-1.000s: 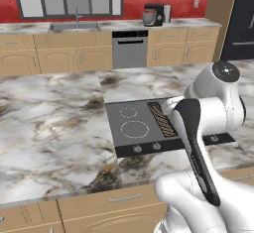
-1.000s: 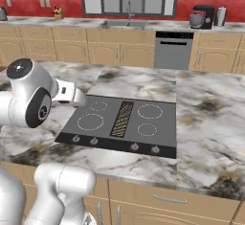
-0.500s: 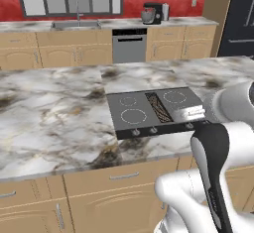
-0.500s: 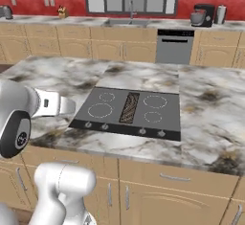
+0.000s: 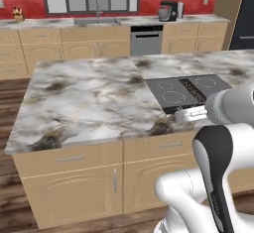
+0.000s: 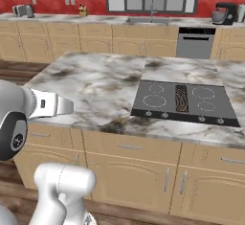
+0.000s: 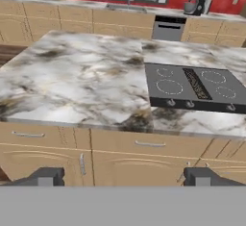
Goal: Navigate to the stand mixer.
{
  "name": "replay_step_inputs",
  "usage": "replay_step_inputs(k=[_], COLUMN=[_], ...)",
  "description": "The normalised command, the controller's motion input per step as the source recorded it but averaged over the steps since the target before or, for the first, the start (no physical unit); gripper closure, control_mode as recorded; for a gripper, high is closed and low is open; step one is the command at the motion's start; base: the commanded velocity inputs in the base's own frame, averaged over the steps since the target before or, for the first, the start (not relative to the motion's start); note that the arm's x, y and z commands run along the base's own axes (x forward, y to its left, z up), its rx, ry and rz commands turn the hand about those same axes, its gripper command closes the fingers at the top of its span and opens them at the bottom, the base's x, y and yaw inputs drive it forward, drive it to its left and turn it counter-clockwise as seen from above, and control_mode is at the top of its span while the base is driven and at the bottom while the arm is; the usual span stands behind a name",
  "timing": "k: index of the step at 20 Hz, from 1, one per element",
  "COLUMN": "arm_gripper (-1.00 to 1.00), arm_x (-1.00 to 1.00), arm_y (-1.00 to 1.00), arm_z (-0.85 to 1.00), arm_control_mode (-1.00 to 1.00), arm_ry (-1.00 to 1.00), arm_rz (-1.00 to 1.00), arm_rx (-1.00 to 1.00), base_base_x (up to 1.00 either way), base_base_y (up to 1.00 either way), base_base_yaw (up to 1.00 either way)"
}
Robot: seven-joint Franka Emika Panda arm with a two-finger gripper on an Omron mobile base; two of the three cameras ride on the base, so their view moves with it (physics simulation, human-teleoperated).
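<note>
One stand mixer (image 7: 195, 5) sits far ahead-right of our hand (image 7: 122, 177), past the island counter (image 7: 72, 76); fingers apart, empty.

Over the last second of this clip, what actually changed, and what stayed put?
The base drove back and to its left: the island and its cooktop slid rightward in both base views, and the island's cabinet fronts came into sight. That shift is the camera's, not the objects'. Nothing was grasped or released; the end effector stands open and empty. The stand mixer kept its place on the far counter, right of the dishwasher.
</note>
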Motion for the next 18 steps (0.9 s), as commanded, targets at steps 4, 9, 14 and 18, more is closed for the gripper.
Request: replay_step_inputs(k=[4, 9, 14, 18], arm_gripper=[-1.00, -1.00, -1.00, -1.00], arm_x=[0.00, 0.00, 0.00, 0.00], arm_y=[0.00, 0.00, 0.00, 0.00], arm_z=[0.00, 0.00, 0.00, 0.00], arm_control_mode=[1.00, 1.00, 1.00, 1.00], arm_ry=[0.00, 0.00, 0.00, 0.00], arm_rz=[0.00, 0.00, 0.00, 0.00], arm_rx=[0.00, 0.00, 0.00, 0.00], base_base_x=[-0.19, -0.12, 0.00, 0.00], base_base_y=[1.00, 1.00, 1.00, 1.00], base_base_yaw=[0.00, 0.00, -0.03, -0.04])
